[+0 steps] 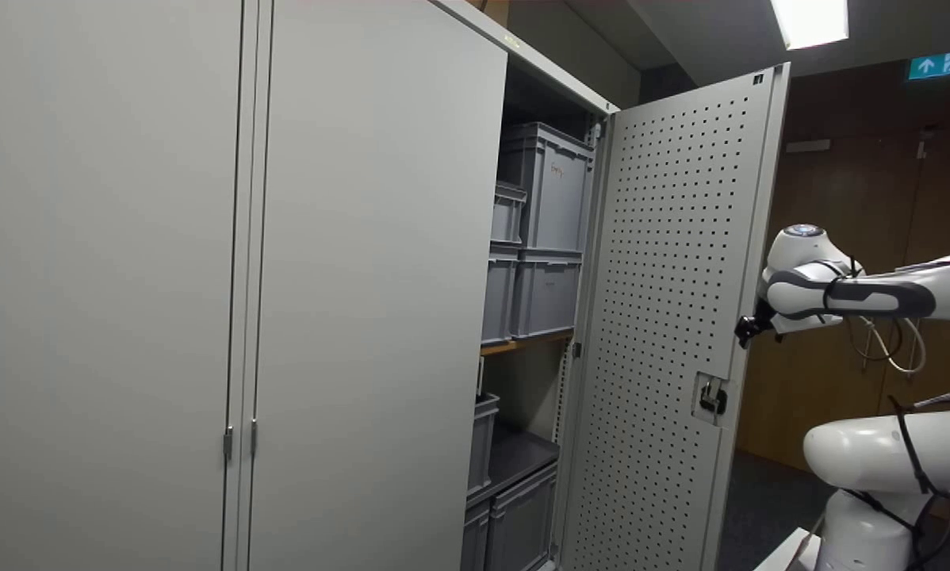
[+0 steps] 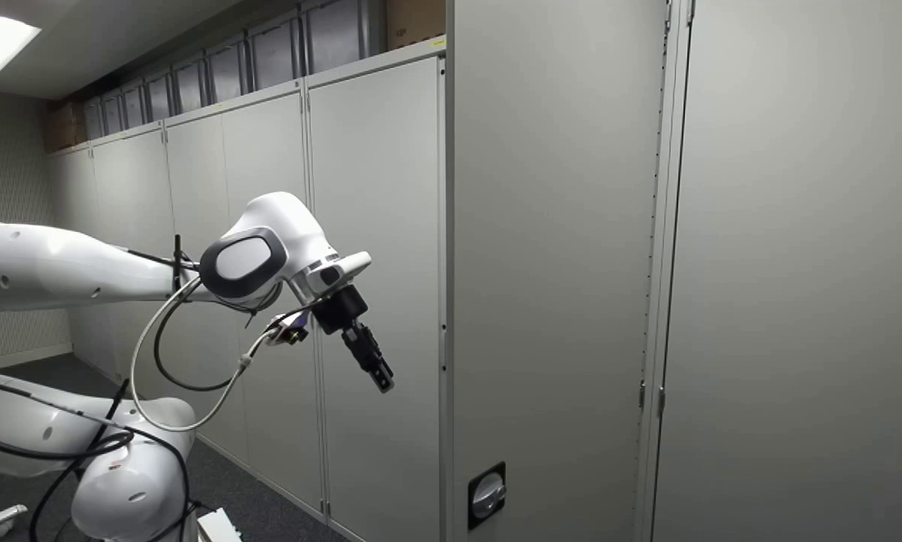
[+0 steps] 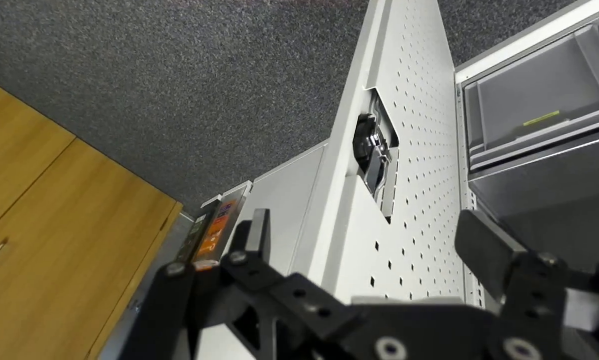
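1. Perforated cabinet door [image 1: 665, 262] is standing closest to the Robotiq gripper [image 2: 382, 381], which is hanging near the free edge, its tip pointing obliquely downward. An exterior view is showing a gap between tip and edge, so the two are apparently not touching.
2. Fingers [image 3: 484, 245] are sitting wide apart in the wrist view, holding nothing; the door is merely showing beyond them, across the space they're leaving.
3. Now the panel itself: it's standing swung out from the tall cabinet [image 1: 554, 70], hinging on the frame. Its inner latch [image 3: 372, 150] is sitting in a recess lower than the gripper, while the rotary handle [image 2: 487, 495] is facing outward.
4. Judging the step, this is looking like positioning beside the opened door, with contact not yet being made. Any next move is seemingly calling for a careful reading of depth at that edge; if contact is being wanted, the fingers are needing a clear line onto one face, not the rim.
5. Farther out, grey storage bins [image 1: 558, 206] are stacking up on the shelves, wooden doors [image 3: 69, 260] are standing across the carpet [image 3: 194, 90], and shut cabinets [image 2: 379, 226] are lining the wall.
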